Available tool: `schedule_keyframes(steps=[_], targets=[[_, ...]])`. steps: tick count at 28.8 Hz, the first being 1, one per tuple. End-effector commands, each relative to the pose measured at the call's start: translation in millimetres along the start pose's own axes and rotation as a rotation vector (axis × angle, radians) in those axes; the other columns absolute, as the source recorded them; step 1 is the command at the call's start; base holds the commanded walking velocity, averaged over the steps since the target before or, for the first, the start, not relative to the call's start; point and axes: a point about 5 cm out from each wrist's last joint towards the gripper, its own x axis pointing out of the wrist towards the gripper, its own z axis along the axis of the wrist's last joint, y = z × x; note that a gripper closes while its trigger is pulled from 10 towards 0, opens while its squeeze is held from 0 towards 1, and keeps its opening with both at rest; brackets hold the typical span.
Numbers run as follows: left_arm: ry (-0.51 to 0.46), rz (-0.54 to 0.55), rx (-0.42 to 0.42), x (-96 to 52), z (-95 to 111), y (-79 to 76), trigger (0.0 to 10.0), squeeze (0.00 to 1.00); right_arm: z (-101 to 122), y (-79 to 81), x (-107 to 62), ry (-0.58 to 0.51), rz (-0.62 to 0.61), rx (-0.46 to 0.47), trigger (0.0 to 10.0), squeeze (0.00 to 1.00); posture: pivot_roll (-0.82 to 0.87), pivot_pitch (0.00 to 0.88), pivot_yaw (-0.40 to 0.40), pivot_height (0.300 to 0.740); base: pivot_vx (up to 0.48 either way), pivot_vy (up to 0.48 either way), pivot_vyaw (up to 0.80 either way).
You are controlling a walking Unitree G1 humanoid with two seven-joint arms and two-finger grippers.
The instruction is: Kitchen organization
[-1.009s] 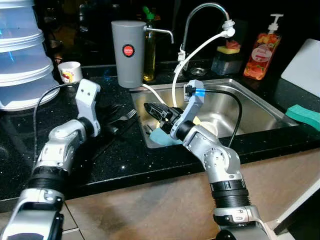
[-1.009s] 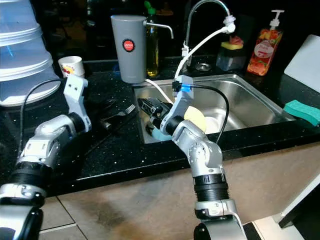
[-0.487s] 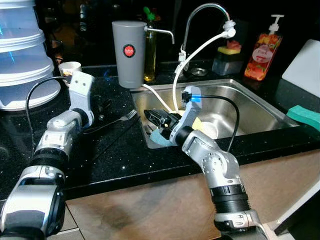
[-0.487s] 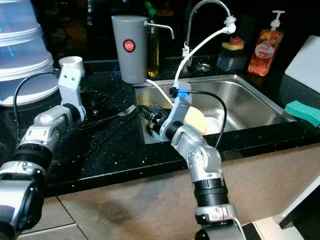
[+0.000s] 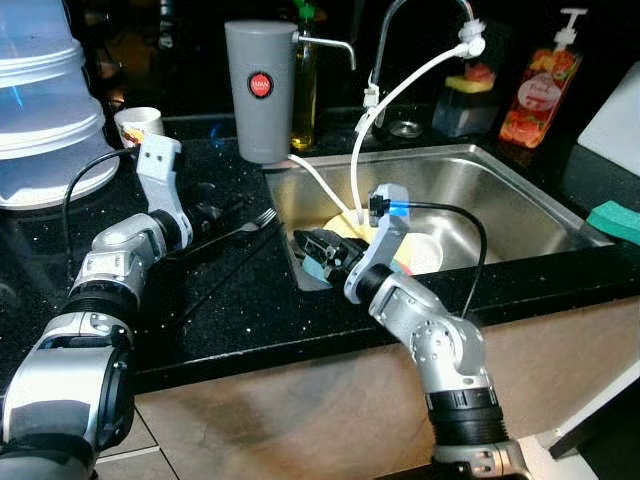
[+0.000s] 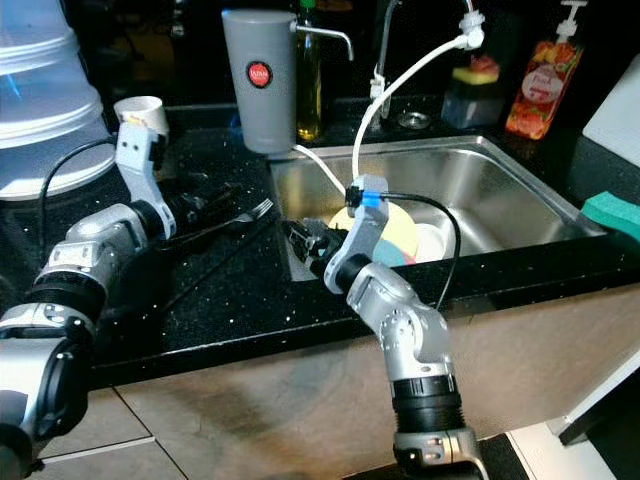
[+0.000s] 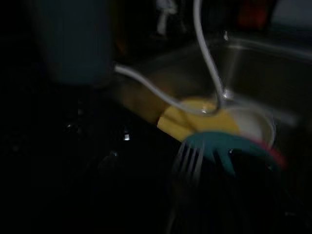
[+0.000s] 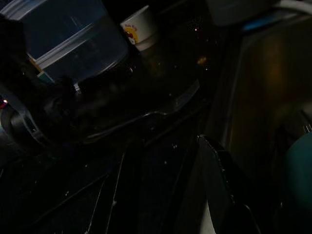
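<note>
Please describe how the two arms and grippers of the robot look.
Both arms are silver metal with black ribbed rings at the joints. Each ends in a gripper of long black fingers, left gripper, right gripper. A black cable loops along each forearm. The right wrist module glows blue.

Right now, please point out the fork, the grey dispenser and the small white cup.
fork (image 5: pixel 262 217), left eye view, on its tines.
grey dispenser (image 5: pixel 261 120), left eye view, on its body.
small white cup (image 5: pixel 136 124), left eye view, on its side.

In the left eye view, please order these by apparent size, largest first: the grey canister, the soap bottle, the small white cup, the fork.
1. Grey canister
2. Soap bottle
3. Fork, long but thin, so its place against the bottle is uncertain
4. White cup

The left gripper holds the fork.
</note>
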Motion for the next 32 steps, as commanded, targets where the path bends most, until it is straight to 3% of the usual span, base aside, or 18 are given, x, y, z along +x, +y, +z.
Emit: schedule_keyframes(steps=[1, 10, 11, 14, 17, 21, 23, 24, 25, 32], targets=[[0.049, 0.013, 0.095, -4.2, 4.6, 6.7, 10.0, 0.0, -0.9, 3.4, -2.0, 0.005, 0.011, 0.005, 10.0, 0.0, 0.03, 0.159, 0.015, 0.74, 0.0, 0.0, 0.0], [0.114, -0.032, 0.156, -3.8, 1.0, 4.9, 10.0, 0.0, -1.6, 3.1, -3.4, 0.007, 0.006, 0.01, 10.0, 0.0, 0.03, 0.166, 0.021, 0.74, 0.0, 0.0, 0.0], [0.17, -0.064, 0.165, -4.7, -4.8, 3.8, 10.0, 0.0, -2.0, 3.4, -3.9, 0.007, 0.005, 0.017, 10.0, 0.0, 0.03, 0.167, 0.025, 0.74, 0.0, 0.0, 0.0], [0.201, -0.107, 0.122, -5.3, -9.5, 1.6, 10.0, 0.0, -2.0, 3.2, -3.8, 0.008, 0.004, 0.017, 10.0, 0.0, 0.03, 0.167, 0.026, 0.74, 0.0, 0.0, 0.0], [0.242, -0.133, 0.142, -6.0, -12.9, 0.6, 10.0, 0.0, -1.6, 3.0, -3.7, 0.009, 0.003, 0.015, 10.0, 0.0, 0.03, 0.167, 0.026, 0.74, 0.0, 0.0, 0.0], [0.362, -0.073, 0.304, -7.3, -18.0, 5.4, 10.0, 0.0, 0.5, 1.8, -2.9, 0.007, 0.001, 0.014, 10.0, 0.0, 0.03, 0.165, 0.027, 0.74, 0.0, 0.0, 0.0], [0.366, -0.057, 0.305, -7.4, -17.8, 6.5, 9.6, 0.0, 0.8, 1.6, -2.8, 0.006, 0.001, 0.015, 10.0, 0.0, 0.03, 0.165, 0.027, 0.74, 0.0, 0.0, 0.0], [0.367, -0.047, 0.293, -7.6, -17.8, 7.3, 2.8, 0.0, 0.9, 1.5, -2.7, 0.006, 0.001, 0.017, 10.0, 0.0, 0.03, 0.164, 0.028, 0.74, 0.0, 0.0, 0.0], [0.371, -0.051, 0.279, -8.2, -18.4, 7.5, 0.0, 0.0, 1.0, 1.3, -2.6, 0.005, 0.002, 0.019, 10.0, 0.0, 0.03, 0.164, 0.028, 0.74, 0.0, 0.0, 0.0], [0.41, -0.131, 0.245, -12.5, -25.7, 4.9, 0.0, 0.0, 1.2, 0.4, -2.6, 0.007, -0.001, 0.024, 10.0, 0.0, 0.03, 0.158, 0.027, 0.74, 0.0, 0.0, 0.0]])
